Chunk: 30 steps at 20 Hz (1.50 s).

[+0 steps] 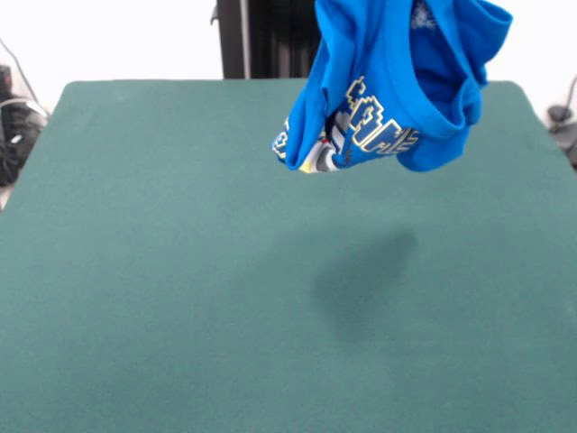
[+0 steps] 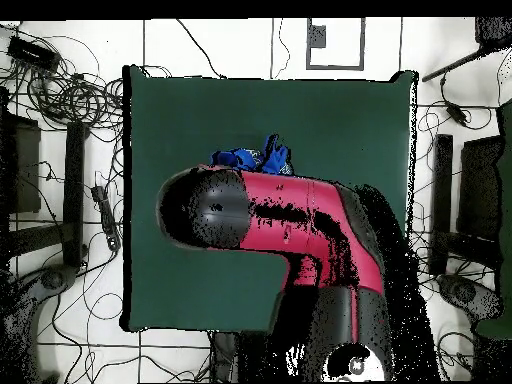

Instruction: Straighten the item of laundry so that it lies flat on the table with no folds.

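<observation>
- T-shirt (image 1: pixel 397 86) hangs bunched in the air at about 1 o'clock, clear of the table (image 1: pixel 180 271) (shadow underneath).
- Gripper's clamped on the shirt.
- Overhead, the arm (image 2: pixel 290 225) covers most of it.

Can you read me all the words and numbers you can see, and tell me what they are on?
T-shirt: it has blue block letters with yellowish edges, but the shirt hangs bunched and folded above the table, so the word is broken up and I cannot read it for sure.
Overhead view: only a bit of the shirt shows beside the arm, with no letters visible.
Nothing else carries words, numbers or signs that can be read.
</observation>
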Tool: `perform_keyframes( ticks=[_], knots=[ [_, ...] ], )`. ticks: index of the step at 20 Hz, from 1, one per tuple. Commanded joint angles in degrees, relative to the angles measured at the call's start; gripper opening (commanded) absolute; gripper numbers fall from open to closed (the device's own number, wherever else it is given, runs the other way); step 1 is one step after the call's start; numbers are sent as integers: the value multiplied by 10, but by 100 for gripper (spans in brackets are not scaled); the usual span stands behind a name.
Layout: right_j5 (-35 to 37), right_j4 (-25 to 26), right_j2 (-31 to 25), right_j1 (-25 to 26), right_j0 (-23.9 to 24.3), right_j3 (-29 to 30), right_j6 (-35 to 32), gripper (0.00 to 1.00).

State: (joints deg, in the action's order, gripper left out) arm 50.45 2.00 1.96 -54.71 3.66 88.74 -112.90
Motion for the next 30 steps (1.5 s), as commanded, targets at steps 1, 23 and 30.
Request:
perform_keyframes(
  ticks=[1, 23, 30],
  knots=[
    [28, 4, -69, -24, 45, 37, 108, 0],
    [-81, -34, -146, -45, 108, 128, 104, 0],
    [-207, 17, -182, -53, 133, 139, 70, 0]
  ],
)
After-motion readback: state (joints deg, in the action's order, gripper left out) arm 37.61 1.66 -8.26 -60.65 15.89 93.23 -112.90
